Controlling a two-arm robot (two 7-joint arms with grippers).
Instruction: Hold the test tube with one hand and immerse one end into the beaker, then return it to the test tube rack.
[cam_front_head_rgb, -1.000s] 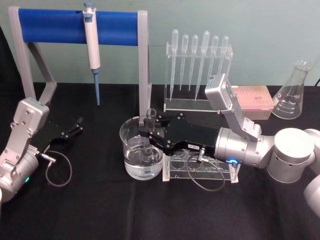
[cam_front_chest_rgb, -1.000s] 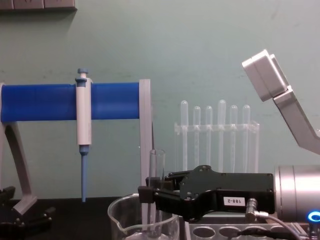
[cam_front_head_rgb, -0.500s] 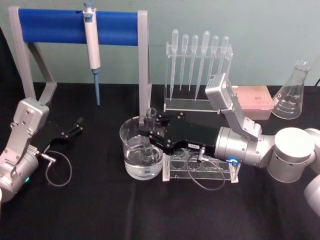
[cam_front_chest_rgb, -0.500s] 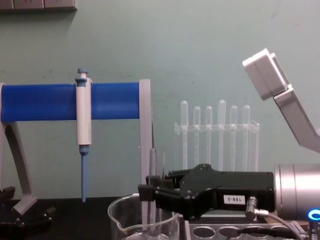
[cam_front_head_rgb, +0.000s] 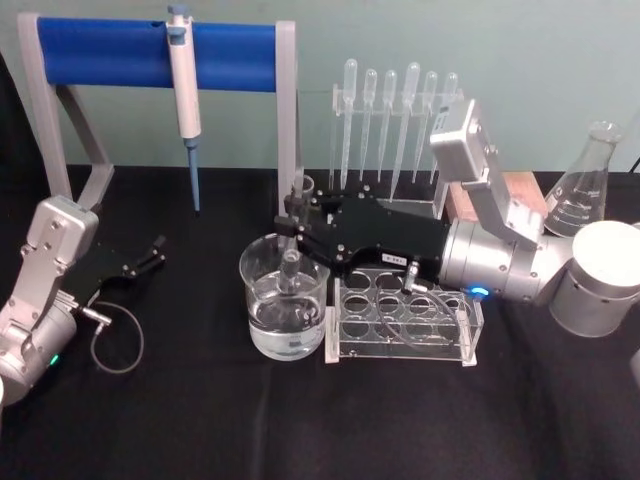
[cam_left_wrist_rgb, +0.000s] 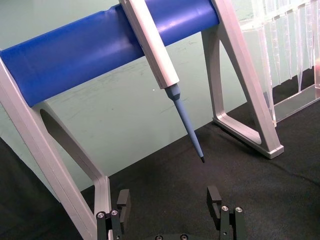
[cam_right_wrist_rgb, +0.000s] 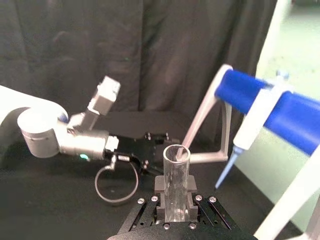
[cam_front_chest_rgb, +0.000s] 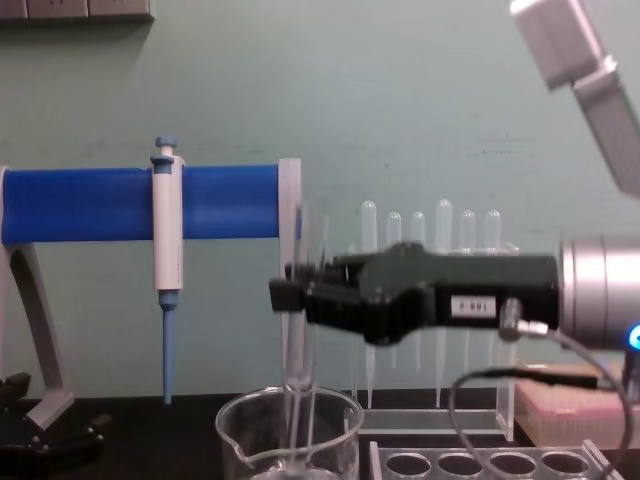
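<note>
The test tube is now clamped over the beaker by the right end effector, and it has been lifted a good deal within the last second: a moment ago its lower end was sunk inside the beaker, whereas in the chest view its lower end is now seen higher up, though still below the beaker's rim. The dip is therefore judged done, and the return leg appears to be under way. The tube is held upright, gripped around its upper half, the end effector's black fingers closed tight on the glass with the open rim standing just above them in the right wrist view. The clear tube rack stands just beside the beaker, on the right end effector's side, its round holes uncovered for the tube to be set back. The left end effector is parked on the table, well apart from the beaker on the pipette stand's side, its fingers spread and nothing held. A small white label is carried on the right end effector's body, but its digits cannot be read with confidence.
</note>
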